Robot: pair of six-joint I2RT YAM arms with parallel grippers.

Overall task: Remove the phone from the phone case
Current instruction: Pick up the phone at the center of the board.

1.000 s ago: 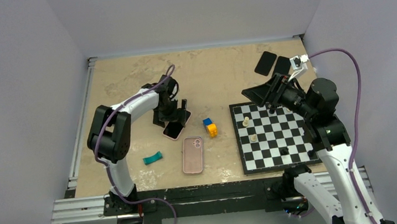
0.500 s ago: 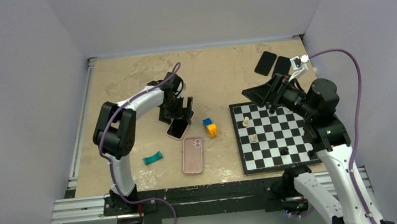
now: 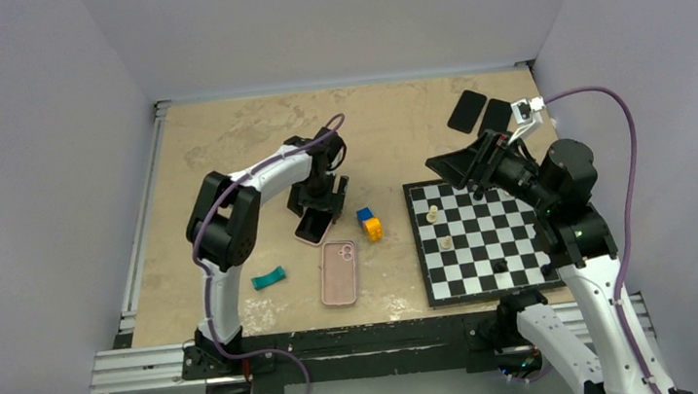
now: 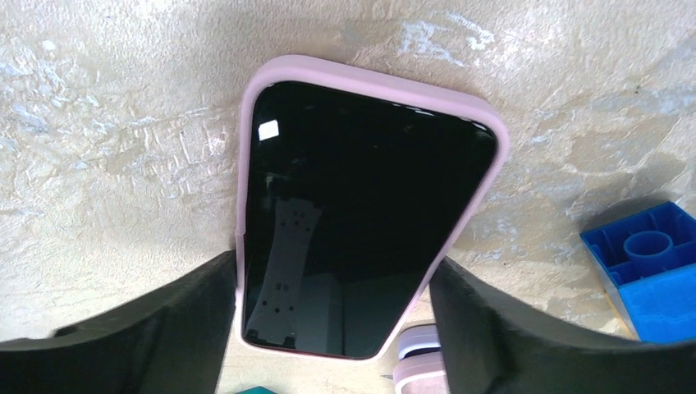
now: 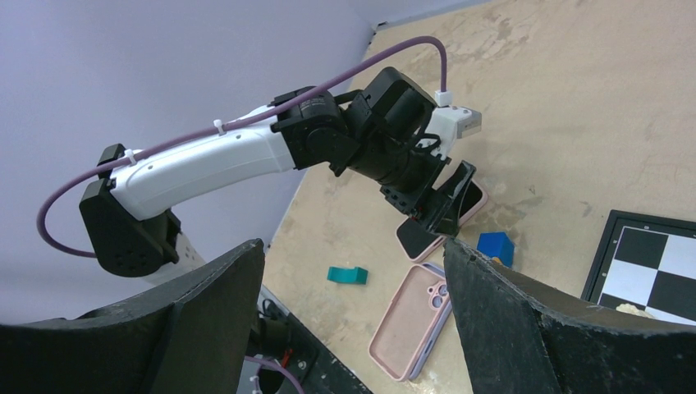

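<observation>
A phone (image 3: 308, 228) with a black screen lies face up in a pink case (image 4: 373, 82) on the table; it also shows in the left wrist view (image 4: 361, 205). My left gripper (image 3: 323, 198) is low over its far end. The left gripper (image 4: 332, 264) is open, with one finger close to each long edge of the case. My right gripper (image 3: 460, 168) is open and empty, raised above the chessboard's far left corner. In the right wrist view (image 5: 353, 244) it looks down at the left arm and the phone (image 5: 418, 238).
An empty pink case (image 3: 338, 272) lies open side up just in front of the phone. A blue and yellow block (image 3: 369, 223) sits to the phone's right, a teal piece (image 3: 268, 278) to the front left. A chessboard (image 3: 519, 267) with a few pieces lies right; two black cards (image 3: 466, 110) lie behind it.
My left arm has swung to the right and its gripper has turned over the phone. The phone has barely shifted. The right arm has not moved.
</observation>
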